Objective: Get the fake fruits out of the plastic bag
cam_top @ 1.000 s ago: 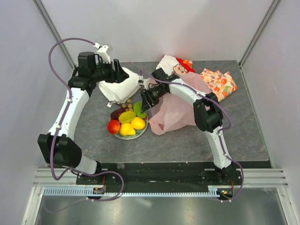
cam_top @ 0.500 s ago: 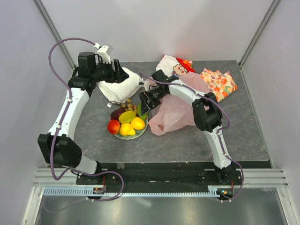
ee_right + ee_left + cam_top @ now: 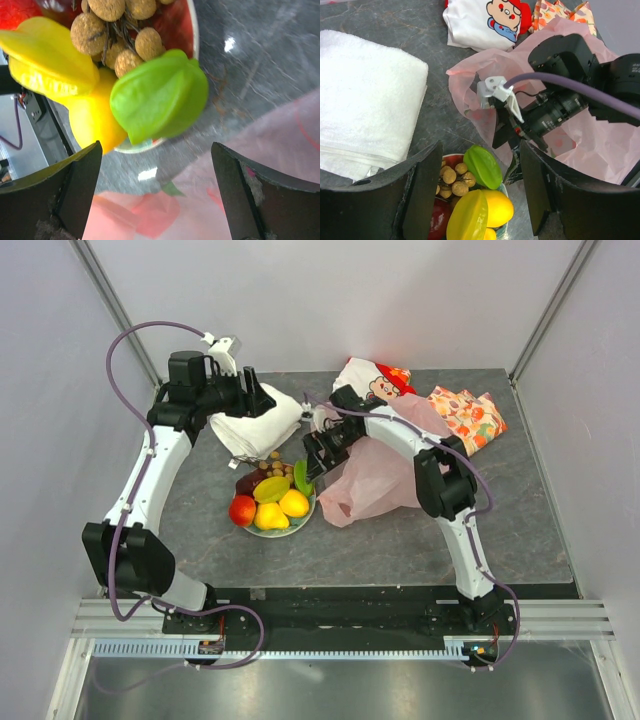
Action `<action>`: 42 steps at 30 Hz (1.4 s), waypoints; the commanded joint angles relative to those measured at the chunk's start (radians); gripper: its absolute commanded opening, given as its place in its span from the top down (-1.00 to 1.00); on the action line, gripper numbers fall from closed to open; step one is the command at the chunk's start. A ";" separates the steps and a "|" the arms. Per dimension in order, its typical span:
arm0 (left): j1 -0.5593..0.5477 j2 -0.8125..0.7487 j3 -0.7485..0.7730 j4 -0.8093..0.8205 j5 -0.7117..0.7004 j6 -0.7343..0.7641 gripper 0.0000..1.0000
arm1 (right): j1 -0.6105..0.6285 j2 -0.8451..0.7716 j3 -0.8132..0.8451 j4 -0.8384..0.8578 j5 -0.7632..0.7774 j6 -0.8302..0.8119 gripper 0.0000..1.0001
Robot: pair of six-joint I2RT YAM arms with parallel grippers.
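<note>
Seen from above, a grey table (image 3: 400,540) holds a red plate (image 3: 309,510) left of its centre, piled with fake fruits (image 3: 270,502). A red-yellow apple (image 3: 242,510) sits at the pile's 8 o'clock. A yellow star-shaped piece (image 3: 270,489) lies in the middle and a rounder yellow fruit (image 3: 294,503) at 4 o'clock. A brownish grape bunch (image 3: 272,468) is at 12 o'clock, and a dark red plum (image 3: 247,482) at 10 o'clock.

A green piece (image 3: 300,476) rests at 2 o'clock, leaning over the plate's rim. The right wrist view shows it lying on the rounder yellow fruit and against the grape bunch.

The pale pink plastic bag (image 3: 375,485) lies crumpled on the table at 3 o'clock from the plate, just beside it. Whether it holds anything cannot be told.

The right end effector (image 3: 155,147) hangs above the plate's 2 o'clock edge. Its fingers are spread wide and hold nothing, and the green piece is just beyond their tips, not touched.

The left end effector (image 3: 480,145) hovers at 12 o'clock from the plate, over a folded white towel (image 3: 250,428). Its fingers are also wide apart and empty.

A white cloth with a cartoon print (image 3: 368,380) lies at 12 o'clock from the bag. An orange-patterned cloth (image 3: 466,416) lies at 2 o'clock from the bag.
</note>
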 commanded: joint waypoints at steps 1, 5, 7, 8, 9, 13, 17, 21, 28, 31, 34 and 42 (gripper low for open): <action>-0.002 0.012 0.035 0.030 0.014 0.009 -0.42 | -0.070 -0.090 0.128 -0.129 -0.051 -0.109 -0.96; -0.002 0.022 0.053 0.035 0.003 0.011 -0.48 | -0.104 -0.153 0.185 -0.199 -0.079 -0.132 -0.96; -0.004 0.024 0.070 0.027 0.003 0.025 -0.51 | -0.115 -0.193 0.211 -0.167 0.009 -0.108 -0.96; -0.002 0.027 0.079 0.021 0.003 0.029 -0.53 | -0.118 -0.203 0.222 -0.164 0.034 -0.106 -0.96; -0.002 0.025 0.095 0.018 0.003 0.031 -0.53 | -0.130 -0.222 0.233 -0.161 0.053 -0.117 -0.96; -0.002 -0.004 0.112 0.013 -0.002 0.043 -0.63 | -0.179 -0.269 0.268 -0.144 0.117 -0.100 -0.96; -0.002 -0.057 0.092 -0.001 -0.029 0.086 -0.89 | -0.216 -0.352 0.276 -0.103 0.212 -0.057 -0.96; -0.002 -0.129 0.017 -0.019 -0.080 0.115 -0.99 | -0.225 -0.452 0.261 -0.017 0.666 0.039 -0.96; 0.047 -0.228 -0.071 -0.042 -0.163 0.108 -0.99 | -0.225 -0.601 0.103 0.063 0.987 0.066 -0.96; 0.067 -0.263 -0.111 -0.051 -0.224 0.112 -0.99 | -0.227 -0.657 0.028 0.072 0.969 0.058 -0.96; 0.085 -0.303 -0.167 -0.048 -0.317 0.124 -0.99 | -0.225 -0.700 -0.014 0.075 0.949 0.055 -0.96; 0.125 -0.393 -0.234 -0.039 -0.384 0.138 -0.99 | -0.225 -0.691 -0.009 0.080 0.901 0.041 -0.96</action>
